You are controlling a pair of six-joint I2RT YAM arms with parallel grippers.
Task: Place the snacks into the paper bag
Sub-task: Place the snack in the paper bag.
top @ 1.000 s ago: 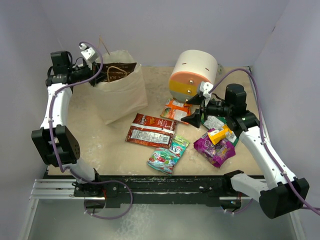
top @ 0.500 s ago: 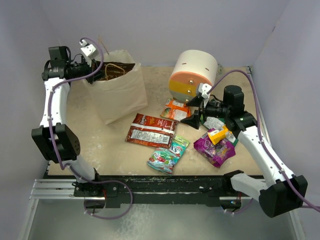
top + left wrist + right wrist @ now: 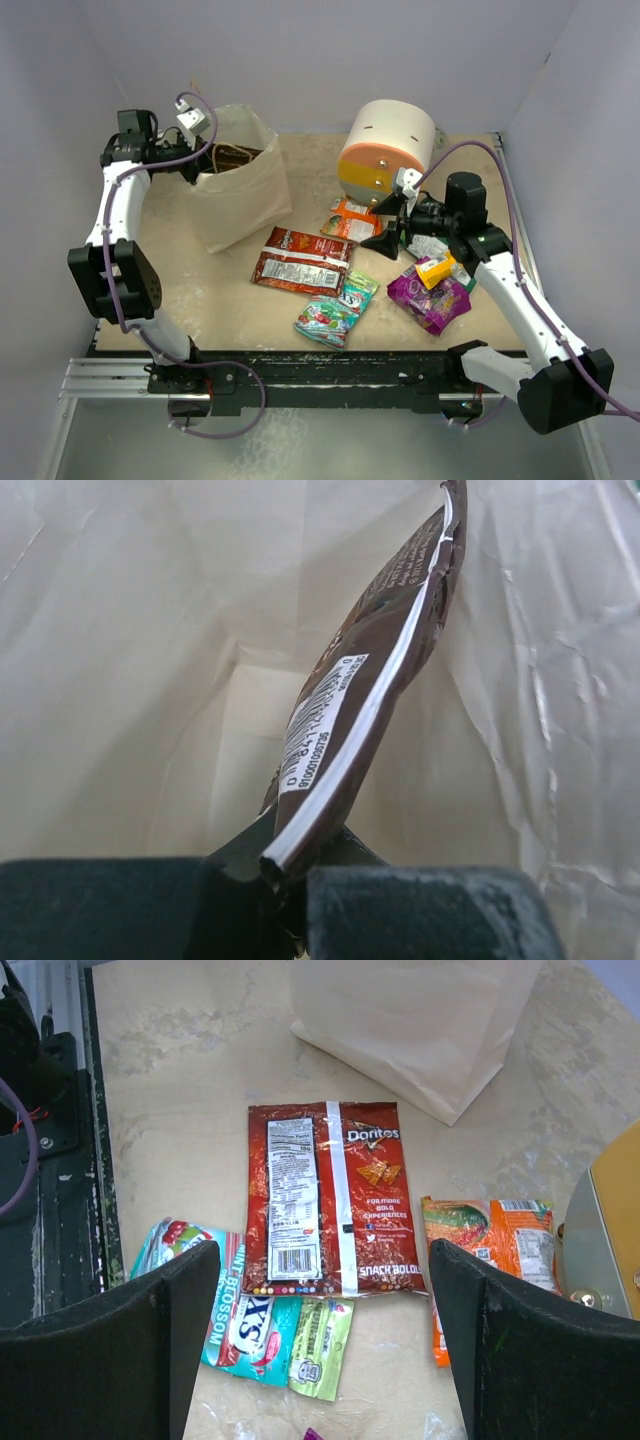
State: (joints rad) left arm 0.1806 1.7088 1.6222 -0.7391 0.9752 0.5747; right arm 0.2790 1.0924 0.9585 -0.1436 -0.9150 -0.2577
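Note:
The cream paper bag (image 3: 248, 195) stands at the back left. My left gripper (image 3: 203, 163) is at its mouth, shut on the brown chip bag (image 3: 370, 690), which hangs inside against the bag's inner wall (image 3: 120, 630); its top edge shows from above (image 3: 236, 155). My right gripper (image 3: 386, 229) is open and empty, hovering over the red-white packet (image 3: 330, 1195), also seen from above (image 3: 300, 258). The orange packet (image 3: 351, 218), teal candy (image 3: 335, 310), green-white packet (image 3: 430, 244), purple packet (image 3: 430, 298) and yellow-orange box (image 3: 438, 270) lie on the table.
The round white-orange-yellow drawer unit (image 3: 385, 150) stands at the back, just behind my right gripper. Purple walls close the table on three sides. The black rail (image 3: 320, 370) runs along the near edge.
My left gripper has moved down to the paper bag's mouth, and the brown chip bag now sits lower inside. The right arm has barely moved.

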